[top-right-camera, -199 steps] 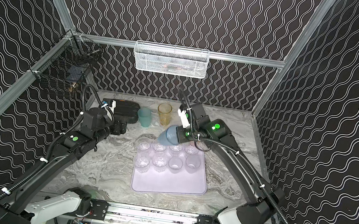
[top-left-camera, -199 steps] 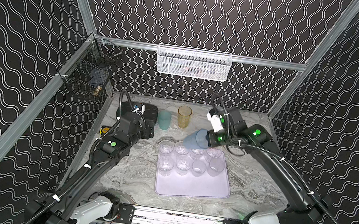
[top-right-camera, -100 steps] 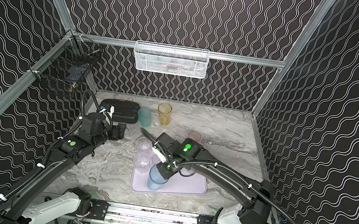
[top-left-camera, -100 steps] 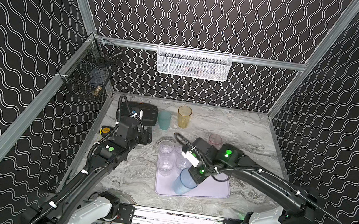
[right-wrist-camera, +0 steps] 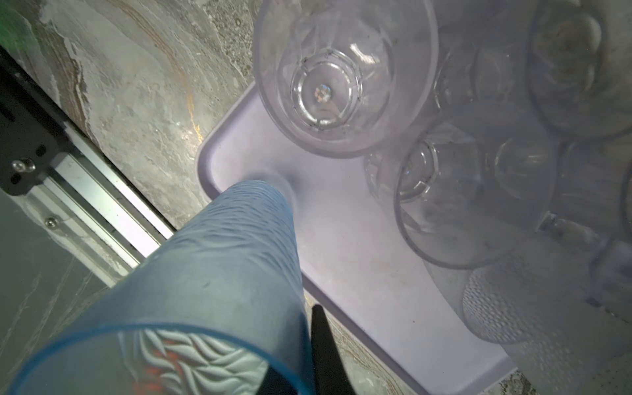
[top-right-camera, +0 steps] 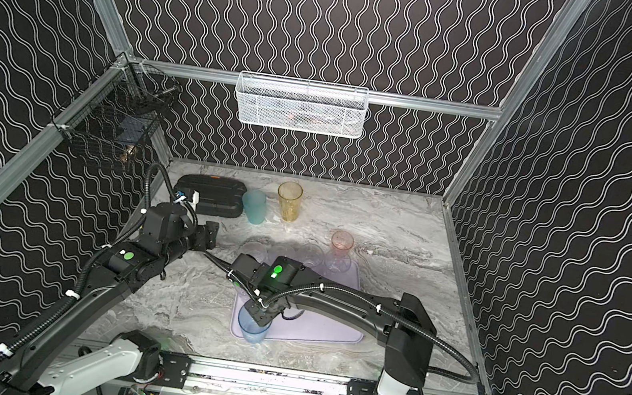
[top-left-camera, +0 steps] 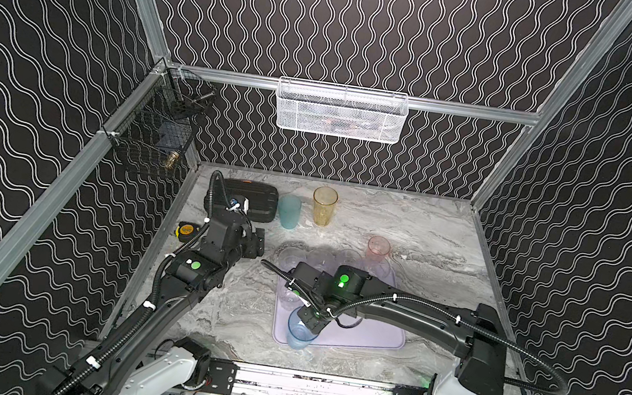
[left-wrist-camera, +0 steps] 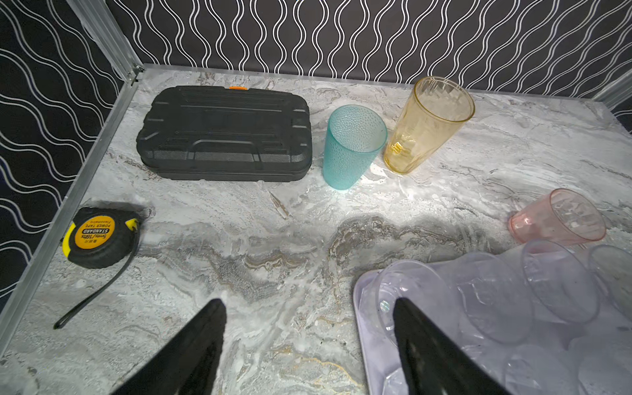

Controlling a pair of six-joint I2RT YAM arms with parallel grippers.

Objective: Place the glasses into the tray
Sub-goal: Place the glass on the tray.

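The right gripper [top-left-camera: 310, 318] clamps the rim of a blue glass [top-left-camera: 299, 332], upright at the front corner of the lilac tray [top-left-camera: 370, 334] on the left arm's side; whether its base touches down cannot be told. Clear glasses [right-wrist-camera: 342, 85] and a frosted white glass [right-wrist-camera: 496, 307] crowd the tray's back half, toward the counter's back edge. A pink glass [top-left-camera: 377, 249] stands on the counter just behind the tray; a teal glass [top-left-camera: 288, 211] and an amber glass [top-left-camera: 323, 206] stand near the back edge beside a black case [top-left-camera: 259, 199]. The left gripper [left-wrist-camera: 306, 302] hangs spread wide and empty.
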